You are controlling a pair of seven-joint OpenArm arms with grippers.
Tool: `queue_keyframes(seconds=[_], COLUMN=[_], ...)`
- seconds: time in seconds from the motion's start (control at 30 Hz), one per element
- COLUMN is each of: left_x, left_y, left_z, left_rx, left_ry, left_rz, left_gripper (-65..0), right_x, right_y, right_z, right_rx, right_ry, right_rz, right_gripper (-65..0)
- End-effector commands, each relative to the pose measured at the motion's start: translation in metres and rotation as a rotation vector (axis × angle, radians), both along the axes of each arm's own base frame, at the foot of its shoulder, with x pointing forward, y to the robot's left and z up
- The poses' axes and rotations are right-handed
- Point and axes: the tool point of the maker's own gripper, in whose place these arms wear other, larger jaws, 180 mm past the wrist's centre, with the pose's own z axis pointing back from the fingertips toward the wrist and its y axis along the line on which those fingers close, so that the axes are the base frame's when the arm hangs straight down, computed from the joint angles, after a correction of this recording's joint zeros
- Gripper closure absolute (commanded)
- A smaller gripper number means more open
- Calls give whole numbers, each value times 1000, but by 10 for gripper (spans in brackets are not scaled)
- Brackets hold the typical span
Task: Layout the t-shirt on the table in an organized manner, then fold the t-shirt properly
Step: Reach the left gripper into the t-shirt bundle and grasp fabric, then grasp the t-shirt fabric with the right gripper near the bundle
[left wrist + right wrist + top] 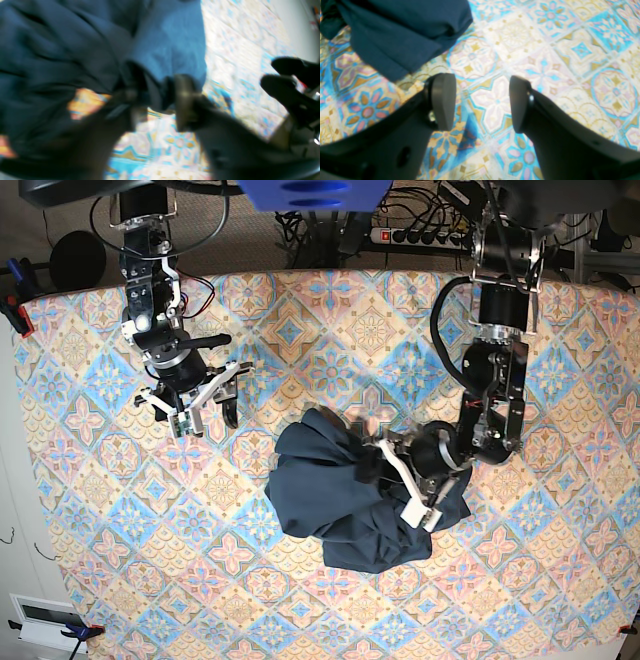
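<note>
The dark navy t-shirt (340, 500) lies crumpled in a heap at the middle of the patterned table (100, 480). My left gripper (383, 463) reaches in from the right and is opening, letting go of the shirt's cloth. In the blurred left wrist view, the left gripper (156, 100) releases a fold of the t-shirt (62, 50) from between its fingers, above the table (237, 50). My right gripper (212, 418) is open and empty over bare table, left of the shirt. In the right wrist view, the right gripper (481, 102) hangs above the table (570, 50), and a shirt edge (400, 32) lies at upper left.
Cables and a power strip (420, 230) lie beyond the table's far edge. A clamp (15, 310) grips the left edge. A white box (45, 620) sits off the front left corner. Dark parts of the other arm (287, 85) show at the right of the left wrist view.
</note>
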Motion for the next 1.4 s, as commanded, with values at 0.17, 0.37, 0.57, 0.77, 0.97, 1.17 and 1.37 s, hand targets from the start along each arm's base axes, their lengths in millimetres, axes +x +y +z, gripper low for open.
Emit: queue_keyframes(seconds=[0.17, 0.37, 0.57, 0.77, 0.97, 1.17, 1.37], left_x=[-2, 7, 18, 8, -5, -11, -17], left_y=[-16, 49, 162, 223, 231, 229, 229], left_z=[39, 69, 71, 53, 37, 28, 22], left_rx=[-163, -258, -372, -365, -339, -336, -330], left_ry=[-63, -112, -119, -85, -49, -28, -10], left_rz=[-28, 135, 430, 579, 600, 603, 606], left_gripper=[-568, -529, -526, -526, -526, -526, -526], right_x=[6, 1, 8, 28, 38, 30, 45], right_y=[0, 26, 50, 73, 100, 124, 132], right_z=[13, 10, 18, 32, 32, 21, 21], right_rx=[8, 23, 34, 36, 61, 42, 57], right_ry=[-49, -39, -64, -110, -108, -85, -83], right_rz=[3, 71, 136, 200, 247, 367, 362], right_gripper=[-329, -329, -331, -333, -333, -329, -329])
